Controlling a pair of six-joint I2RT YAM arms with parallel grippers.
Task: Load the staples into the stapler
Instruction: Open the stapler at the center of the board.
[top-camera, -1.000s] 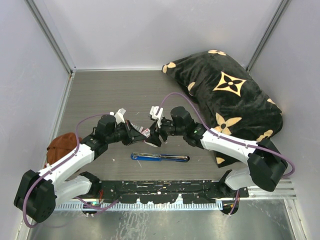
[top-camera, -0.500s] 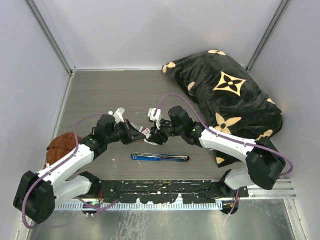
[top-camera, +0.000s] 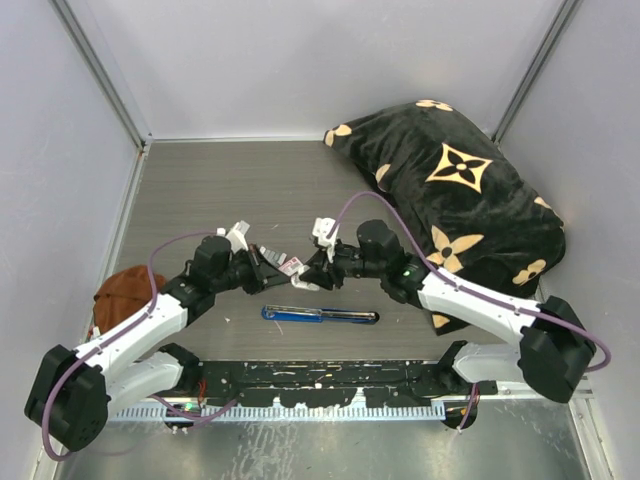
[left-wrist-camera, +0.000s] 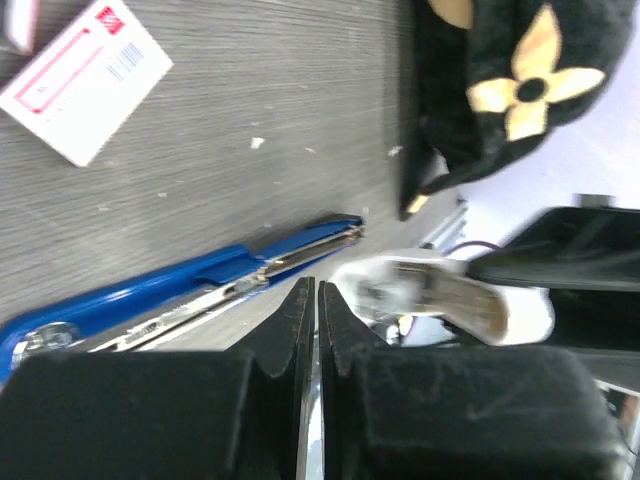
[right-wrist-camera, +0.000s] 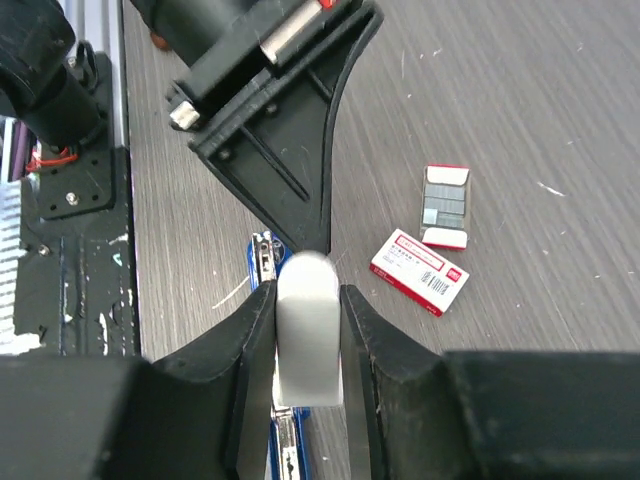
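The blue stapler (top-camera: 320, 315) lies opened out flat on the table, its silver channel facing up (left-wrist-camera: 200, 290) (right-wrist-camera: 262, 262). Grey staples (right-wrist-camera: 445, 205) sit in an open red-and-white tray beyond it. My right gripper (right-wrist-camera: 308, 290) (top-camera: 308, 278) hovers over the stapler, shut on a small white oblong piece (right-wrist-camera: 308, 340). My left gripper (left-wrist-camera: 308, 290) (top-camera: 283, 270) is shut, and its black fingertips (right-wrist-camera: 300, 190) point at the white piece's top end. A thin pale sliver shows in its slit; I cannot tell what it is.
A closed red-and-white box (right-wrist-camera: 420, 270) (left-wrist-camera: 85, 80) lies just past the grippers. A black pillow with gold flowers (top-camera: 460, 190) fills the right side. A brown object (top-camera: 125, 290) sits at the left wall. The arms' black mounting rail (top-camera: 320, 385) runs along the near edge.
My right gripper's jaws have closed onto the white oblong piece, and its wrist has shifted slightly right. The left gripper stays shut in nearly the same place.
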